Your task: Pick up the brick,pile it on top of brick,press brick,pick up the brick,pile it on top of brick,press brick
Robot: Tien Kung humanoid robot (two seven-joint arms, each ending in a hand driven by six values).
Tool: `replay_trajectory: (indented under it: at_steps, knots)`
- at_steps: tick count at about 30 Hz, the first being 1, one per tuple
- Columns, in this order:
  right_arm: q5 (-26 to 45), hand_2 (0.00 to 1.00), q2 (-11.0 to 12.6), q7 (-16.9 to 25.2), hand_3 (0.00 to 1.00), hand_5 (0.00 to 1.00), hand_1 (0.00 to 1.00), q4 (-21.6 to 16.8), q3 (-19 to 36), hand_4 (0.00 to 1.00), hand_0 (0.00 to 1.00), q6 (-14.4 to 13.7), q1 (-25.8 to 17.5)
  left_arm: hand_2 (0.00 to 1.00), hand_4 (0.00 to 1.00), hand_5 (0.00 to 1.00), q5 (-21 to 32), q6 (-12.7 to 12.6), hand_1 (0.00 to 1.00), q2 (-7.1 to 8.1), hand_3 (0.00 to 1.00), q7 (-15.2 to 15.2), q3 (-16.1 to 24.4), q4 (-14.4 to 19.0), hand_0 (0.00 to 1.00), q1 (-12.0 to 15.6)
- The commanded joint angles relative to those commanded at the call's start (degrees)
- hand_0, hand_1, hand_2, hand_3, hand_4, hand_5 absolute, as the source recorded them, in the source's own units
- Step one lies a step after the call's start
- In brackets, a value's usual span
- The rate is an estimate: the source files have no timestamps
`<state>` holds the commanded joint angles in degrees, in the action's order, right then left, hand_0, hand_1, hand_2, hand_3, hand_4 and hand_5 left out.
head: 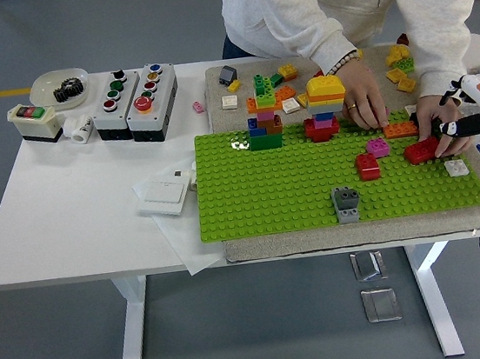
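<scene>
My right hand [447, 130] comes in from the right edge, its black fingers [461, 125] half open beside a red brick [420, 151] on the right end of the green baseplate [294, 190]. A person's hand [436, 113] rests right against my fingers and this brick. The person's other hand [364, 101] touches an orange brick [400, 130] beside a pink brick [379, 147]. On the plate stand another red brick [367, 166], a grey brick [345, 203], a white brick [456, 168] and two stacks [263, 115] [326, 106]. My left arm is out of view.
Loose bricks [401, 62] lie on the mat behind the plate. Left of the plate are two button boxes [135, 93], a small switch box [34, 122], a white bowl [46, 82] holding a gear, and a white wall switch [164, 191] on paper.
</scene>
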<state>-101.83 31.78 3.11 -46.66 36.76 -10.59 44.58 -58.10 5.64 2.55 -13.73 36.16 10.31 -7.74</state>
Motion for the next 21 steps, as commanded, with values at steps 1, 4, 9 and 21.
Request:
replay_trajectory:
  at_steps: [1, 4, 9, 21]
  knots:
    - [-0.38, 0.727, 0.3, 0.08, 0.595, 0.391, 0.685, -0.72, -0.34, 0.8, 0.707, 0.34, -0.1, 0.607, 0.536, 0.552, 0.05, 0.01, 0.72, -0.01, 0.541, 0.02, -0.05, 0.0, 0.778, -0.03]
    - [-1.33, 0.732, 1.1, 0.47, 0.605, 0.392, 0.69, -2.99, -1.38, 0.801, 0.705, 0.83, -0.34, 0.607, 0.536, 0.552, 0.02, 0.04, 0.72, 0.0, 0.541, 0.04, -0.12, 0.0, 0.779, -0.11]
    - [-3.62, 0.732, 1.9, 2.04, 0.605, 0.392, 0.69, -5.2, -3.91, 0.801, 0.705, 1.29, 0.01, 0.607, 0.536, 0.552, 0.26, 0.08, 0.72, 0.02, 0.541, 0.06, -0.28, 0.0, 0.779, -0.24]
    - [-6.06, 0.747, 1.33, 1.67, 0.633, 0.393, 0.703, -3.94, -5.36, 0.806, 0.712, 4.8, 0.91, 0.607, 0.537, 0.554, -0.02, -0.1, 0.719, 0.03, 0.54, -0.01, 0.56, 0.0, 0.781, -0.34]
